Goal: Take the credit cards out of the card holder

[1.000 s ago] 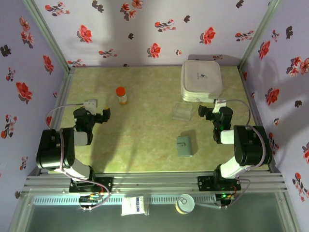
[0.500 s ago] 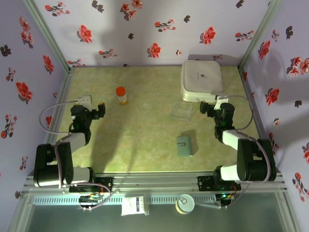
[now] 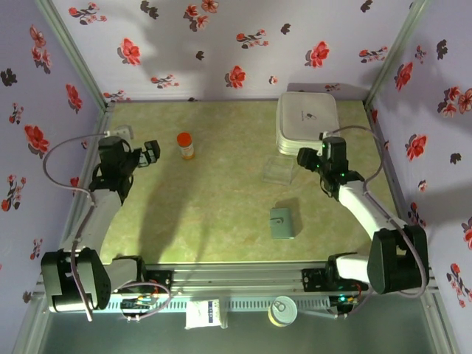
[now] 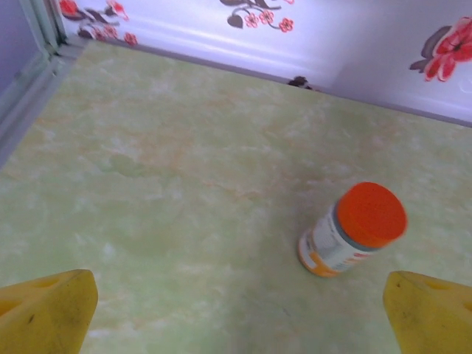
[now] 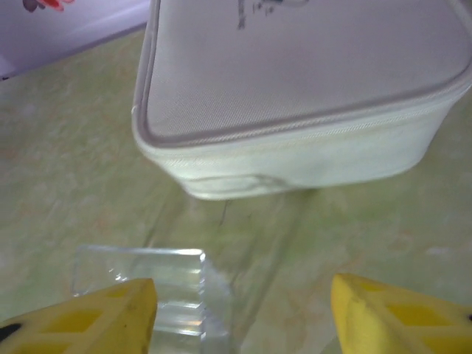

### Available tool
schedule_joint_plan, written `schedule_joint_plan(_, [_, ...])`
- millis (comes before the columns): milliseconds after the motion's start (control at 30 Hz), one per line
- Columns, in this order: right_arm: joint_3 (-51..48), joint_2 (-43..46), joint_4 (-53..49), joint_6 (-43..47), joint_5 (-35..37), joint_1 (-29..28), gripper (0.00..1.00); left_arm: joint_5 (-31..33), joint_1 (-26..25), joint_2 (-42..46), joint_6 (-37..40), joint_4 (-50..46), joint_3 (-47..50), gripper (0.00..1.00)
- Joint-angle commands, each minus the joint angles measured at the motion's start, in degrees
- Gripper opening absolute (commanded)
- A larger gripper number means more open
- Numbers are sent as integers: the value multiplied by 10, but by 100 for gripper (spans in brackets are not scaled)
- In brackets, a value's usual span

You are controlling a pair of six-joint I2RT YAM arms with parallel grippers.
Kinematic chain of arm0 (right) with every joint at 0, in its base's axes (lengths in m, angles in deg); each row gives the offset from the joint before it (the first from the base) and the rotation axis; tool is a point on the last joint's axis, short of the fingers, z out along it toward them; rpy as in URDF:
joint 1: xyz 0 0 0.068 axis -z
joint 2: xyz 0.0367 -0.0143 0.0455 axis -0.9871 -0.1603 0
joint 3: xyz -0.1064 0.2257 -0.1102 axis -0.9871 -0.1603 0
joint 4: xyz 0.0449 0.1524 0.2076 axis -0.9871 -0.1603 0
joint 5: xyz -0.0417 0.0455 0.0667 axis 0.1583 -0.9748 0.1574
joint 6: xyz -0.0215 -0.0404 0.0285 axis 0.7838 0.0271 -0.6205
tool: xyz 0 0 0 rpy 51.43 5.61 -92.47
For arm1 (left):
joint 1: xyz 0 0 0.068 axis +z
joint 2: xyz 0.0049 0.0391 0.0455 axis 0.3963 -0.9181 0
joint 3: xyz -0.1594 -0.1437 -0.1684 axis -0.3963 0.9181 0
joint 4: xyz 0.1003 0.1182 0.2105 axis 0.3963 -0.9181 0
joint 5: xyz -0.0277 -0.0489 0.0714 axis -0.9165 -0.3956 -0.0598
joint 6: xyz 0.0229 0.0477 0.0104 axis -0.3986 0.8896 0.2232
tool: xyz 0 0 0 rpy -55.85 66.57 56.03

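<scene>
Claws both released, grasping nothing. Left claw (image 3: 150,152) spread to full width, yellow fingers (image 4: 44,313) at the bottom corners of the left wrist view. Right claw (image 3: 304,158) narrower but with jaws plainly apart, yellow fingers (image 5: 96,317) low in the right wrist view, nothing between them.

Pale green marbled counter (image 3: 214,199) under everything. Large white square zipped box (image 3: 307,122) at upper right of the overhead frame, tight to the back wall, probably parked there as clutter with no part in the job. Clear square plastic piece (image 3: 279,170) flat just below-left of the box, close ahead of the right claw. Small flat grey-blue folding card holder (image 3: 282,223) lower right of centre, folded shut on open counter, well apart from both claws and seemingly within reach of either arm. Credit cards nowhere on view, so judged still tucked inside. Small orange-capped bottle (image 3: 186,145) upright at upper left, near the left claw.

Right arm stretched up-frame from its base at lower right, claw angled down over the gap between box and clear piece, beyond the holder. Likely needs to come back down-frame. Left arm run up the left edge, claw turned right towards the bottle and tilted at the counter.
</scene>
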Motion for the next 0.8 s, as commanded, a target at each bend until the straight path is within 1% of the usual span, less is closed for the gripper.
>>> schedule_joint_plan(0, [43,-22,-120,-47,-12,-21,57,-53,-4,5,-31,-156,-61,100])
schedule_joint_plan(133, [85,-65,-185,-59,-13,-44,50,-61,-4,-12,-8,-263,-129,100])
schedule_joint_plan(233, [94,-87,-199,-64,-19,-53,47,-62,-4,-25,17,-308,-158,100])
schedule_joint_plan(300, [96,-96,-194,-67,-27,-55,44,-62,-2,-30,29,-307,-153,100])
schedule_joint_plan(433, [110,-127,-194,-74,-23,-66,36,-74,4,-33,30,-316,-156,100])
schedule_joint_plan(633, [130,-164,-193,-78,-7,-77,31,-96,21,-26,38,-306,-143,100])
schedule_joint_plan(767, [140,-189,-188,-75,2,-77,28,-104,46,-29,34,-306,-142,100])
